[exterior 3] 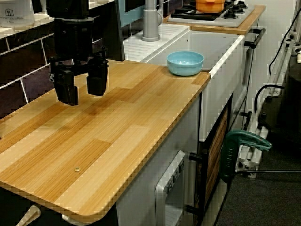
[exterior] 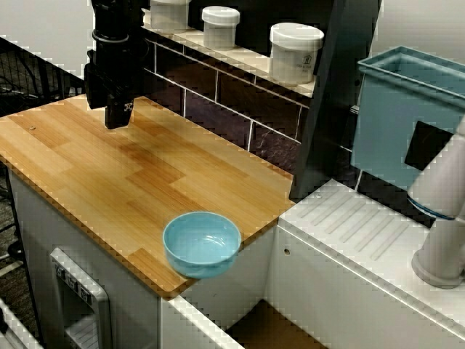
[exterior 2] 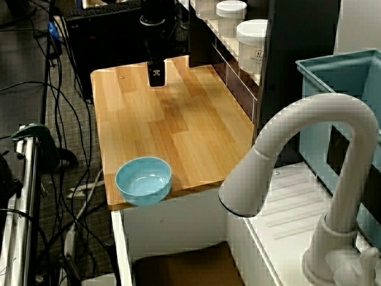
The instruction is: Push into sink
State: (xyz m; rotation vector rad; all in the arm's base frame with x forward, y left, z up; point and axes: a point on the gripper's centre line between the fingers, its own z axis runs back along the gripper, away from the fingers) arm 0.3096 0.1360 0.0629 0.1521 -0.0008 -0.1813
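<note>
A light-blue bowl [exterior: 201, 243] [exterior 2: 143, 180] [exterior 3: 185, 62] sits empty and upright at the corner of the wooden counter [exterior: 109, 174], right at the edge beside the sink [exterior: 276, 331] [exterior 2: 184, 268] [exterior 3: 218, 44]. Only part of the sink's white walls and brownish floor shows. My gripper [exterior: 118, 116] [exterior 2: 156, 80] [exterior 3: 83, 92] hangs over the far end of the counter, well away from the bowl. Its two black fingers [exterior 3: 68, 92] point down, stand apart and hold nothing.
White jars [exterior: 294, 51] line a ledge along the tiled back wall. Past the sink are a ribbed drainboard [exterior: 363, 225], a white faucet [exterior 2: 309, 149] and a tall teal bin [exterior: 407, 116]. A stove with an orange pot [exterior 3: 211, 4] lies beyond.
</note>
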